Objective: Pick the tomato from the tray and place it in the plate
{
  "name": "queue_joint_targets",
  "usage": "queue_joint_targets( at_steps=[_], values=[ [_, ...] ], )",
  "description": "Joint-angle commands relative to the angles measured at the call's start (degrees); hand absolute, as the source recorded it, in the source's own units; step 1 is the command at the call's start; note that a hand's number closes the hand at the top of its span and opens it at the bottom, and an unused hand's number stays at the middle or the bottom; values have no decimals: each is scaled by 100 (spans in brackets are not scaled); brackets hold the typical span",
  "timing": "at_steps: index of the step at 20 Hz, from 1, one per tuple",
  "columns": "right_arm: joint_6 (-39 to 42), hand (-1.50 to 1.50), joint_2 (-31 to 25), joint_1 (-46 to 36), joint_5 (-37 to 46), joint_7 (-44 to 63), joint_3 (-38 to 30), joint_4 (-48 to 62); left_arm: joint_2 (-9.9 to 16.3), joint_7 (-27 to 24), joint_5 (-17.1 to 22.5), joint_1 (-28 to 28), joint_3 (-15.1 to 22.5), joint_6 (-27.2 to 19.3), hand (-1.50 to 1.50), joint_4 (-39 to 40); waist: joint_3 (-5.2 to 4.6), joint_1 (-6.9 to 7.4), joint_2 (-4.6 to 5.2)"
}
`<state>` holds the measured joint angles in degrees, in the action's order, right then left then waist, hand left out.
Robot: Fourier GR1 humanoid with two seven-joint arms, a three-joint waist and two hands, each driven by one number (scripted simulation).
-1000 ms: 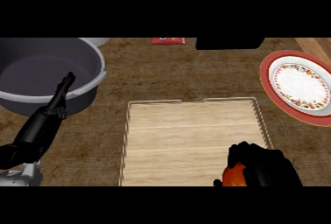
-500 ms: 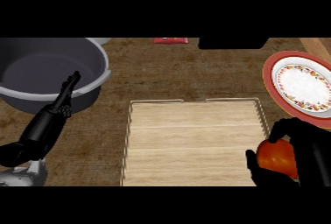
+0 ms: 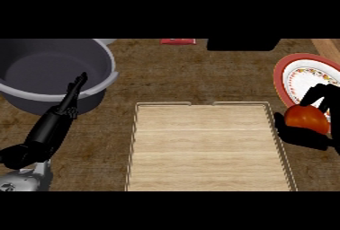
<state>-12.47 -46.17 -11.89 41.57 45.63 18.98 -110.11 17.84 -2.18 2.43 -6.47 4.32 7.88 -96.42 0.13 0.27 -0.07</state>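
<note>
On the dark wooden surface (image 3: 199,81), our right hand (image 3: 317,101) is clasping the tomato (image 3: 306,119) just right of the tray (image 3: 206,148), at the plate (image 3: 295,78)'s near rim. Releasing here risks it rolling off. Our left hand (image 3: 63,117) is resting straight-fingered.

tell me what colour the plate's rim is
Red, around a white centre ringed with a small orange-and-dark pattern; the plate shows in the head view, at the right.
</note>
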Motion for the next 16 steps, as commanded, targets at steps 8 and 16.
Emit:
queue_joint_targets(
  at_steps=[8, 16],
  values=[
    [-883, 150, 344, -793, -598, -2625, -1378, 3439, -121, -69, -160, -330, -49, 124, 0, 345, -7, 53, 48],
    [-462, 150, 753, -1482, -670, -3147, -1584, 5837, -69, 179, -100, -478, -158, 228, 0, 260, -3, 130, 82]
  ],
)
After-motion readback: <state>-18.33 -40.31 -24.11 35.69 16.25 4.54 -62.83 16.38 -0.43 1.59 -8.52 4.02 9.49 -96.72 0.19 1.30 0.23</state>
